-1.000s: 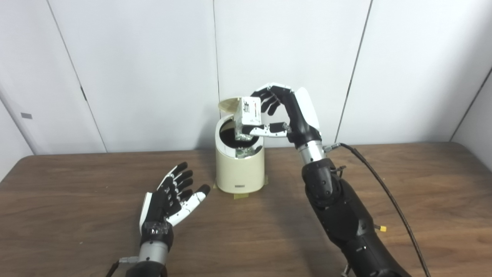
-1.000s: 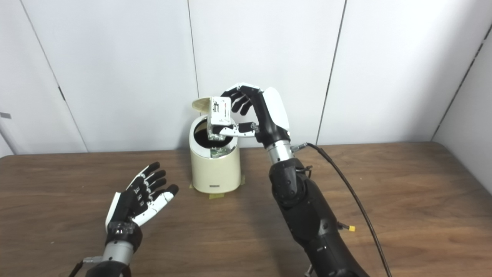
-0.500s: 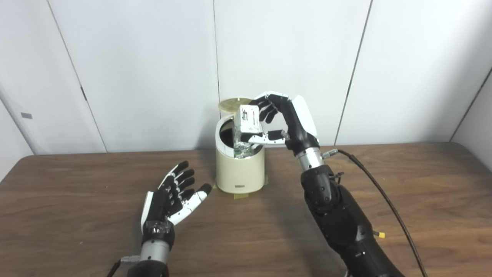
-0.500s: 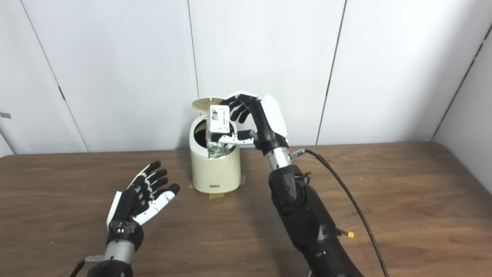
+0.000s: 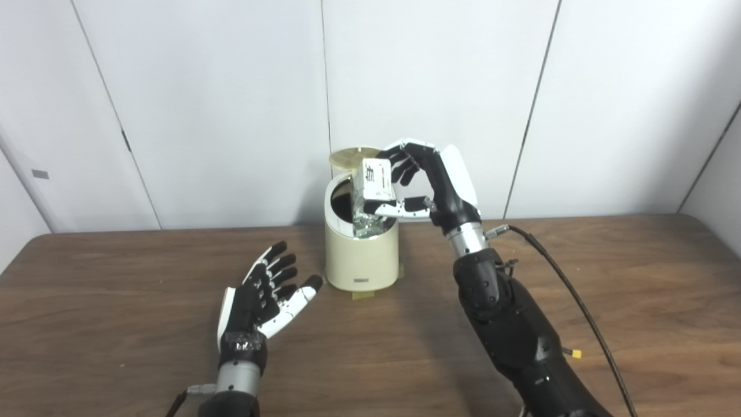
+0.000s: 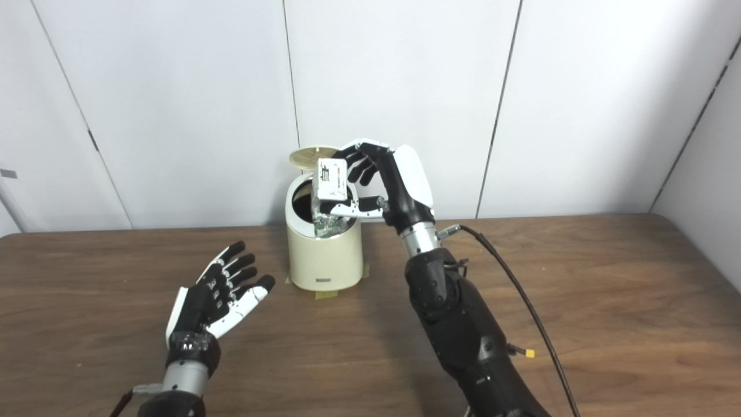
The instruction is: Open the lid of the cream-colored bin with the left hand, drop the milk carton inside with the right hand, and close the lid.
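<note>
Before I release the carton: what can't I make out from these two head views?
- Bin interior: dark, and the milk carton in the right hand covers part of the opening.
- Carton's lower end: hidden behind the bin rim.
- Lid hinge: behind the carton.
- Carton print: too small.
- Left hand is plainly open.

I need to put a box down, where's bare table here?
Bare wood lies right of the right arm out to the table edge, and left of the left robot hand. Crowded: around the bin, where the right robot hand holds the milk carton.
</note>
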### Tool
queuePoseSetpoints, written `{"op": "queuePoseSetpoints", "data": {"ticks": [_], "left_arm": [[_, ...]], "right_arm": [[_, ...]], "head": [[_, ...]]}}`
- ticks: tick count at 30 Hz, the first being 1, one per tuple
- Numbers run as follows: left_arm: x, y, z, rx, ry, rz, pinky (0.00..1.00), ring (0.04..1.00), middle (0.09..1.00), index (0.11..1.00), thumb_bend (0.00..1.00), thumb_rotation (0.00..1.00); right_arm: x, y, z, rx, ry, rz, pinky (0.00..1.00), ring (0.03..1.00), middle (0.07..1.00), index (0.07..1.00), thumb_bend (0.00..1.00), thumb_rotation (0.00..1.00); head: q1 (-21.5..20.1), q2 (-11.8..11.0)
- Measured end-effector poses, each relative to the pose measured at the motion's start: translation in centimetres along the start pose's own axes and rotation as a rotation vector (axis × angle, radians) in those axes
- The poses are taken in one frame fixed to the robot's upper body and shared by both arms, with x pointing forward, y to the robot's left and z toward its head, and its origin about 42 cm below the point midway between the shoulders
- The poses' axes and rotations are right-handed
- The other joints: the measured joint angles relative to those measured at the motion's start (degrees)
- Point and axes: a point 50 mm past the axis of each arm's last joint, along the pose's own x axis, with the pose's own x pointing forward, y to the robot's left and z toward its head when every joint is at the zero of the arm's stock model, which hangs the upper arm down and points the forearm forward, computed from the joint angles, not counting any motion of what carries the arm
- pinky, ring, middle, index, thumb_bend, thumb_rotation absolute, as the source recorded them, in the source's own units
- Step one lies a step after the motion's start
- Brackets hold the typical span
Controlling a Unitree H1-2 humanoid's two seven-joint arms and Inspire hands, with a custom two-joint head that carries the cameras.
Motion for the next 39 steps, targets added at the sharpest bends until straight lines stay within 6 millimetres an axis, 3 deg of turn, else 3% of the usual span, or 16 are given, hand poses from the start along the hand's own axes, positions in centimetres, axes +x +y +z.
{"op": "queuePoseSetpoints", "data": {"ticks": [2,3,4,5,7,11,16,24,31,32,33,35,37,39], "left_arm": [[0.0,-0.1,0.0,-0.004,-0.005,-0.001,0.77,0.827,0.846,0.883,0.77,0.25],[0.0,-0.1,0.0,-0.005,-0.006,-0.001,0.76,0.827,0.848,0.883,0.77,0.25],[0.0,-0.1,0.1,-0.006,-0.007,-0.002,0.76,0.827,0.848,0.884,0.77,0.25],[0.0,-0.2,0.1,-0.008,-0.008,-0.002,0.76,0.828,0.848,0.883,0.77,0.25],[0.0,-0.3,0.1,-0.014,-0.009,-0.002,0.76,0.831,0.851,0.884,0.77,0.24],[0.1,-0.5,0.1,-0.020,-0.009,-0.002,0.76,0.829,0.850,0.883,0.76,0.24],[0.2,-0.5,0.1,-0.018,-0.010,-0.001,0.77,0.831,0.851,0.885,0.77,0.25],[0.4,-0.4,0.4,-0.014,-0.018,0.004,0.78,0.833,0.854,0.895,0.79,0.27],[0.5,-0.3,0.2,-0.016,-0.015,0.000,0.76,0.816,0.837,0.880,0.79,0.23],[0.5,-0.3,0.2,-0.015,-0.016,-0.001,0.76,0.817,0.838,0.880,0.79,0.24],[0.5,-0.3,0.2,-0.013,-0.018,-0.001,0.76,0.820,0.842,0.882,0.79,0.25],[0.5,-0.2,0.2,-0.006,-0.018,-0.002,0.78,0.835,0.848,0.885,0.78,0.25],[0.4,0.1,0.1,0.001,-0.017,0.000,0.79,0.841,0.848,0.887,0.76,0.24],[0.4,0.2,0.0,0.001,-0.016,0.000,0.79,0.841,0.846,0.886,0.75,0.24]], "right_arm": [[-0.1,0.0,-0.2,-0.018,0.008,0.014,0.47,0.464,0.513,0.488,0.52,0.00],[0.0,0.1,-0.3,-0.036,0.015,0.026,0.55,0.562,0.521,0.481,0.52,0.00],[0.0,0.1,-0.3,-0.059,0.025,0.042,0.64,0.668,0.636,0.490,0.52,0.08],[0.1,0.1,-0.3,-0.079,0.035,0.056,0.70,0.733,0.710,0.583,0.69,0.08],[0.3,0.1,-0.1,-0.113,0.054,0.083,0.81,0.856,0.829,0.699,0.86,0.12],[0.5,0.1,0.2,-0.151,0.082,0.142,0.88,0.969,0.936,0.804,0.96,0.19],[0.7,-0.2,0.4,-0.187,0.097,0.194,0.92,0.990,0.966,0.857,0.98,0.23],[0.8,-0.3,0.9,-0.198,0.101,0.206,0.88,0.938,0.916,0.843,0.96,0.23],[0.7,-0.5,1.4,-0.181,0.045,0.169,0.76,0.807,0.791,0.745,0.89,0.16],[0.5,-0.7,1.6,-0.175,0.031,0.153,0.69,0.746,0.738,0.705,0.87,0.13],[0.3,-0.9,1.7,-0.163,0.023,0.131,0.61,0.665,0.678,0.668,0.84,0.08],[-0.3,-2.0,2.2,-0.102,0.021,0.045,0.44,0.483,0.508,0.569,0.59,0.02],[-1.0,-2.9,2.7,-0.053,0.030,-0.033,0.37,0.422,0.482,0.555,0.53,0.00],[-1.5,-3.7,3.0,-0.052,0.040,-0.067,0.36,0.413,0.476,0.534,0.52,0.00]], "head": [[-0.17,0.00],[-0.09,0.00],[-0.09,0.00],[-0.09,0.00],[-0.09,-0.09],[-0.09,-0.26],[-0.09,-0.26],[-0.17,-0.17],[0.18,-2.64],[0.09,-2.99],[0.00,-3.16],[-0.26,-2.90],[-0.35,-2.81],[-0.26,-2.64]]}}
